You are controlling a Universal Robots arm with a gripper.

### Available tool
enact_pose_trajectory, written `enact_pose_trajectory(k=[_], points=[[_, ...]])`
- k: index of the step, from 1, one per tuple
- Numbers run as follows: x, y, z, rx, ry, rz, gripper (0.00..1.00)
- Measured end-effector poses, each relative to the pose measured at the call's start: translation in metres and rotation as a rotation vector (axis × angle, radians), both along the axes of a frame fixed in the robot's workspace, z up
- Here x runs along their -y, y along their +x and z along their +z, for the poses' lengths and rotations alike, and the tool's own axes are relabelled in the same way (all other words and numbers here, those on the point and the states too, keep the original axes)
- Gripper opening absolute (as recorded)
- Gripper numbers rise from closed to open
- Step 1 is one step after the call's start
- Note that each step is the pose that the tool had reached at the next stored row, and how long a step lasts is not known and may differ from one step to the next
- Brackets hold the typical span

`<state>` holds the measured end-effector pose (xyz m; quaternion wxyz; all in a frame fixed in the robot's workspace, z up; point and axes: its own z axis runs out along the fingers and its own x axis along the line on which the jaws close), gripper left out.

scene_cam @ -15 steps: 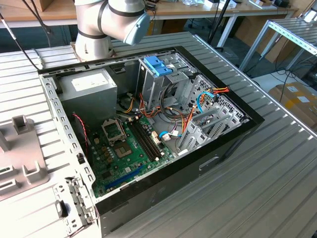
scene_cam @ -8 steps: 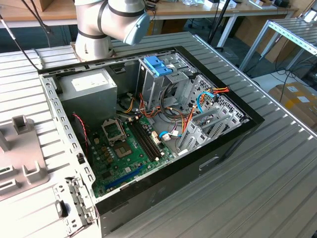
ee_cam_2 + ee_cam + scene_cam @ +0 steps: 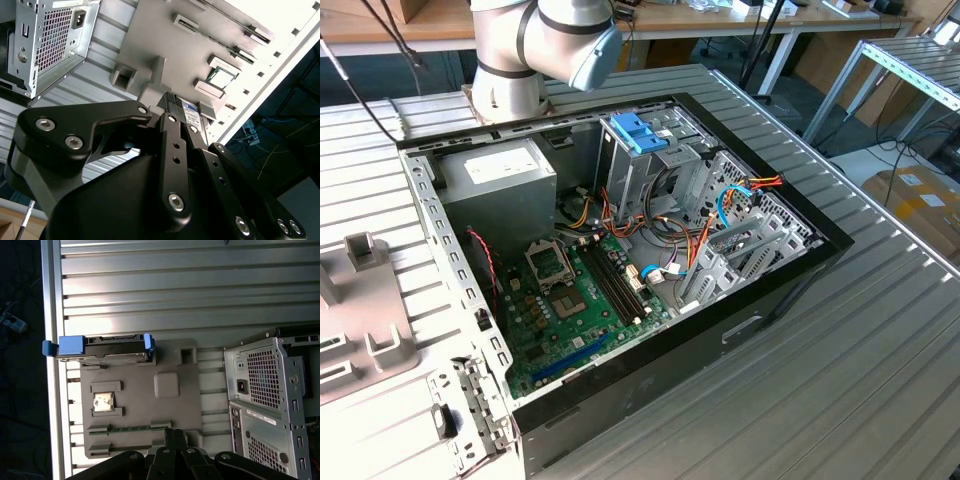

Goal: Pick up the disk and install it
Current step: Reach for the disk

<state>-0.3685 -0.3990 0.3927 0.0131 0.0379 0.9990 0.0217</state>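
Hovering over the grey fixture (image 3: 145, 405), pincer (image 3: 173, 440) is shut and empty; disk (image 3: 102, 347) stands on edge, likely stiff, heavyish, shock-sensitive, so grip flat faces mid-body, not blue rails.

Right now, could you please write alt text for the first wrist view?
The disk, framed by light-blue rails, stands on edge in a grey holder tray on a ribbed metal table. A computer case shows its vented rear beside the tray, and the gripper hangs over it.
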Motion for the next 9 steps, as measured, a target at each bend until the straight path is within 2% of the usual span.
enact_pose_trajectory(k=[9], points=[[0.0,-0.0044,0.0,0.0,0.0,0.0,0.11]])
